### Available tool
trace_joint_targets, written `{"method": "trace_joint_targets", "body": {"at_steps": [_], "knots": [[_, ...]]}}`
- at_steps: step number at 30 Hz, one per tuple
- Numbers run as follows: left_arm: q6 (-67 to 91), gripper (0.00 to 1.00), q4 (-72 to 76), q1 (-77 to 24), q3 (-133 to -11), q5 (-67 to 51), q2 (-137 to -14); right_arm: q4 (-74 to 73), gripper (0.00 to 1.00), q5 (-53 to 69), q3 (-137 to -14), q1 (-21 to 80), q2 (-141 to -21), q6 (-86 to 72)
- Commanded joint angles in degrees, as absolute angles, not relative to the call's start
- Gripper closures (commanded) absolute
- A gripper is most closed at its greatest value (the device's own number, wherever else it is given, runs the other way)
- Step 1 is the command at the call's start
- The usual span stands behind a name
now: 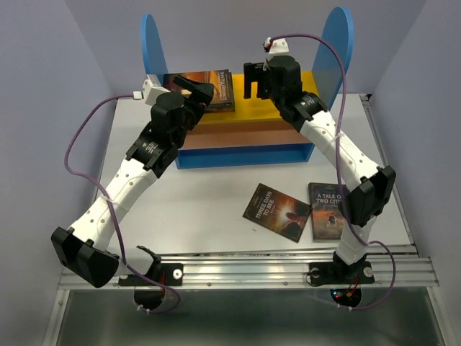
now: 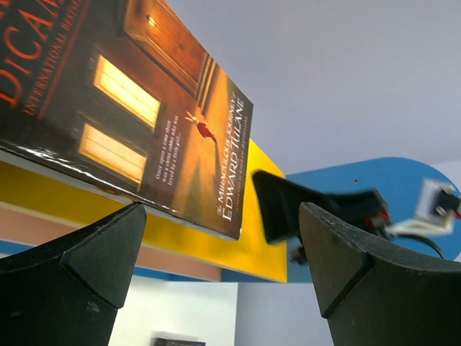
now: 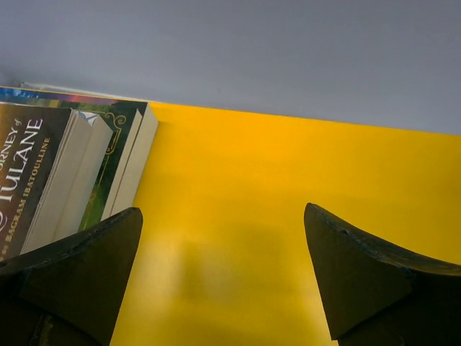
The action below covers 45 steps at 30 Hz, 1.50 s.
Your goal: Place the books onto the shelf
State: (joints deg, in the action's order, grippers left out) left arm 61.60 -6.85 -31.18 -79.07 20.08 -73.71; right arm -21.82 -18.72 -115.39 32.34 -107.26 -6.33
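This is a robotics lab test cell rather than a lived-in room. Plain pale lavender-grey wall panels (image 1: 43,86) box in a white desk (image 1: 216,194) on three sides. Two white-and-black jointed robot arms, the left arm (image 1: 119,189) and the right arm (image 1: 346,155), are bolted to a slotted aluminium rail (image 1: 245,270) along the desk's near edge. Loose purple cables (image 1: 68,155) loop up to small white camera modules (image 1: 277,45) at the wrists. The things on the desk look like test props: a small wooden shelf (image 1: 238,155) with rounded blue side panels and a yellow top board, and thin paperback books (image 1: 276,211).
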Motion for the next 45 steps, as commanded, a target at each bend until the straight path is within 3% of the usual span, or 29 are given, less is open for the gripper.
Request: {"method": "trace_joint_targets", "body": {"at_steps": [1, 13, 21, 26, 30, 36, 40, 45], "knots": [[58.18, 0.01, -6.50, -29.01, -78.75, 18.81, -71.72, -20.30, 0.00, -22.76, -112.68, 32.78, -100.20, -4.39], [54.40, 0.01, -5.98, -26.81, -78.40, 16.70, -70.32, -18.37, 0.00, -19.69, -99.86, 32.78, -87.74, -4.92], [52.65, 0.01, -5.80, -26.19, -79.72, 13.63, -71.19, -18.37, 0.00, -20.74, -79.83, 32.78, -70.44, -14.13], [54.31, 0.01, -5.01, -27.85, -71.74, 5.46, -68.30, -20.12, 0.00, -19.86, -64.00, 32.78, -62.58, -25.80], [54.14, 0.01, -3.42, -34.95, -66.63, 6.06, -66.10, -24.77, 0.00, -21.09, -59.60, 32.78, -62.93, -30.05], [58.60, 0.01, -5.88, -42.44, -53.81, 2.47, -64.25, -25.58, 0.00, -12.93, -50.46, 30.25, -67.40, -32.43], [66.76, 0.01, -5.55, -47.36, -40.48, 0.45, -63.28, -24.88, 0.00, -11.00, -48.87, 27.69, -71.35, -32.52], [71.36, 0.01, -1.59, -52.19, -33.49, -2.20, -62.49, -23.47, 0.00, -8.09, -50.54, 26.54, -78.04, -29.19]]}}
